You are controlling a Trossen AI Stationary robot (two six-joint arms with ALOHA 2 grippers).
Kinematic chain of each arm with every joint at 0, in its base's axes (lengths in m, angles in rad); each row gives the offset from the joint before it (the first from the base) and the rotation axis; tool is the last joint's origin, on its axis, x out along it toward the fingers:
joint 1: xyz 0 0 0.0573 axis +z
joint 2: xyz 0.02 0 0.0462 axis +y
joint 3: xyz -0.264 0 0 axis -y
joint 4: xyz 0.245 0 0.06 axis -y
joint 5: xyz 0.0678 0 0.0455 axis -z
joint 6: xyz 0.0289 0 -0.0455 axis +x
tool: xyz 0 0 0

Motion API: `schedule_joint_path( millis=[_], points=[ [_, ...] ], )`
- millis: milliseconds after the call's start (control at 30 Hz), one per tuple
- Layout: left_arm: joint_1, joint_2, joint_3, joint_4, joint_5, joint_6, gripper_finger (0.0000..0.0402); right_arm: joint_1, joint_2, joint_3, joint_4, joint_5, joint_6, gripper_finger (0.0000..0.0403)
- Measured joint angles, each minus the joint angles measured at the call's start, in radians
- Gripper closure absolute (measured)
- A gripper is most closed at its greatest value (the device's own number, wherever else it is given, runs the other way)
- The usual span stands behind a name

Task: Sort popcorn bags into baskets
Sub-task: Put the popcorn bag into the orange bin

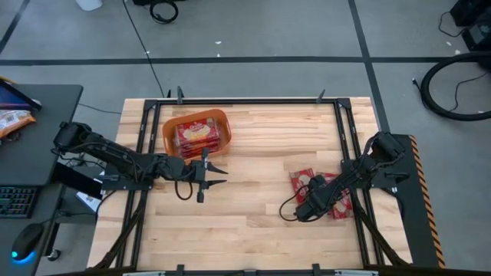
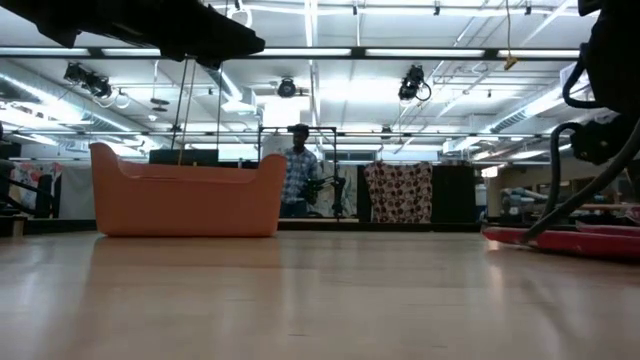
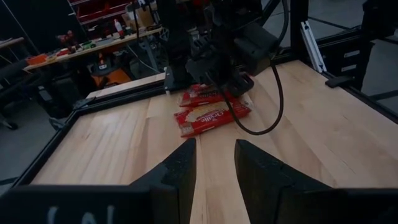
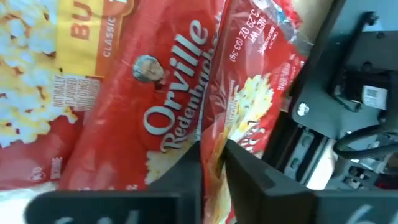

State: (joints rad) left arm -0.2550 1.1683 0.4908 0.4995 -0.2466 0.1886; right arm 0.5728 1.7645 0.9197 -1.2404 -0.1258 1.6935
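Right gripper (image 4: 213, 163) pinching a popcorn bag (image 4: 249, 93) edge for lifting toward the basket (image 1: 170, 125); left gripper (image 1: 217, 173) waiting, slightly spread, empty.

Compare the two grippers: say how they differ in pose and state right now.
The left gripper hangs over bare wood beside the basket; the right gripper is down on the pile of popcorn bags. The left gripper's fingers stand apart on nothing; the right's pinch a bag's edge. Both are dark two-finger grippers.

Overhead, table-level, two wrist-mounted views
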Motion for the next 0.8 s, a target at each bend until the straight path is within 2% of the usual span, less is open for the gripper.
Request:
schedule_joint_path(
  millis=[200, 367, 467, 567, 800],
  points=[
    [0.000, 0.000, 0.000, -0.003, 0.000, -0.001, 0.0285, 0.001, 0.001, 0.049, -0.072, -0.003, -0.022, 0.0380],
    [0.000, 0.000, 0.000, -0.003, 0.000, -0.002, 0.0285, 0.001, 0.001, 0.104, -0.117, 0.006, -0.054, 0.0379],
    [-0.002, 0.000, 0.000, -0.003, 0.000, -0.025, 0.0285, 0.001, 0.001, 0.164, -0.177, 0.048, -0.064, 0.0375],
    [-0.018, 0.000, 0.000, -0.003, 0.000, -0.041, 0.0285, 0.001, 0.001, 0.248, -0.259, 0.140, -0.087, 0.0379],
    [-0.133, -0.086, -0.001, -0.058, 0.000, -0.064, 0.0285, 0.000, 0.001, 0.447, -0.327, 0.501, -0.220, 0.0376]
  ],
)
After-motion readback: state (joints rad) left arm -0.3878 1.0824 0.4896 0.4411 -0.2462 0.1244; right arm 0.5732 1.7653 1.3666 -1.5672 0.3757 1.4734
